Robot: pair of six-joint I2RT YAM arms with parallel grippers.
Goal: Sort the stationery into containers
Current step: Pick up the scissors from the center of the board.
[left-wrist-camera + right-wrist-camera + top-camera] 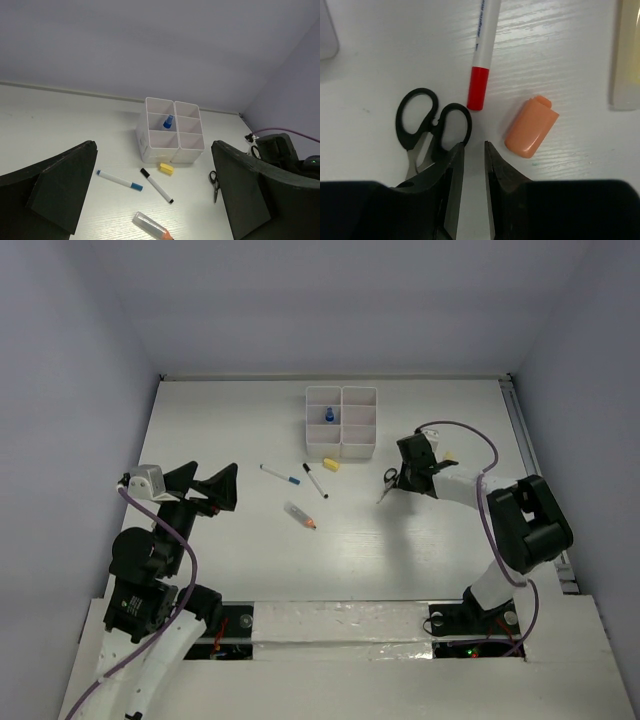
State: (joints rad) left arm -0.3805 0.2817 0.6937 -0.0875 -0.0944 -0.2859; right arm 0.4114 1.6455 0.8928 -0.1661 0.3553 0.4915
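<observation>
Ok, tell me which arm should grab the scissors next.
Right. The right pincer hovers directly above the scissors, jaws slightly apart; the left pincer is wide open far across the table.

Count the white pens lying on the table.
3. A blue-capped pen and a black-capped pen lie just in front of the tray; a red-capped pen lies by the scissors, at the right tool. Others may be hidden from view.

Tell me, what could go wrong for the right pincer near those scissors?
The right pincer hangs barely open at one handle ring of the scissors; a finger might land on that ring and shove it rather than grip. The red-capped pen and orange eraser lie close, so either could get knocked.
</observation>
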